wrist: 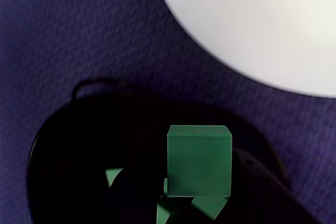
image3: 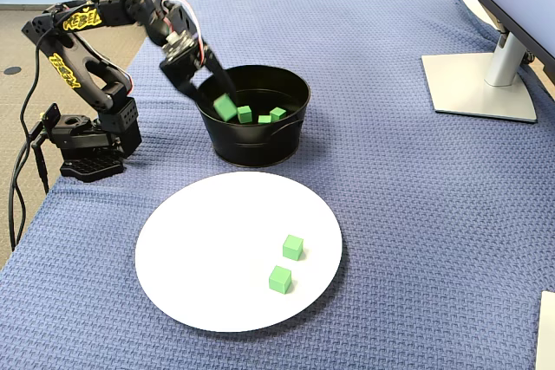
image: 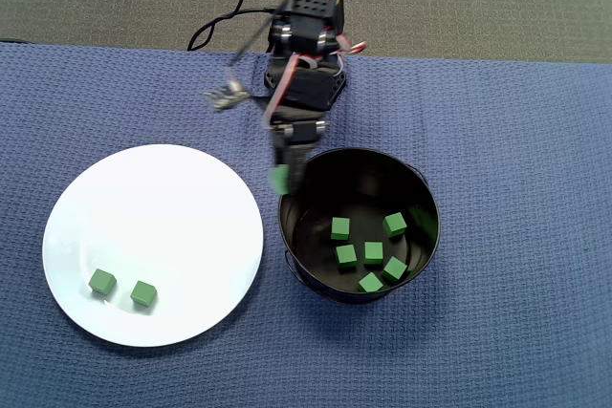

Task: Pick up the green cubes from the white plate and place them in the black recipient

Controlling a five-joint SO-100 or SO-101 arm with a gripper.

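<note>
My gripper [image3: 222,103] is shut on one green cube [image3: 225,108] and holds it at the black recipient's [image3: 251,146] near-left rim. The overhead view shows that cube [image: 279,179] blurred at the pot's [image: 432,226] upper-left edge, below the gripper [image: 284,175]. In the wrist view the held cube [wrist: 199,158] fills the lower middle above the dark pot [wrist: 68,156], with a dark finger to its right. Several green cubes [image: 368,253] lie inside the pot. Two more cubes [image: 102,282] [image: 143,293] rest on the white plate [image: 153,207], at its lower left in the overhead view.
A blue woven cloth [image3: 408,214] covers the table. A monitor stand [image3: 481,84] sits at the far right in the fixed view. The arm's base [image3: 87,149] and black cables [image: 225,26] are at the table's edge behind the pot.
</note>
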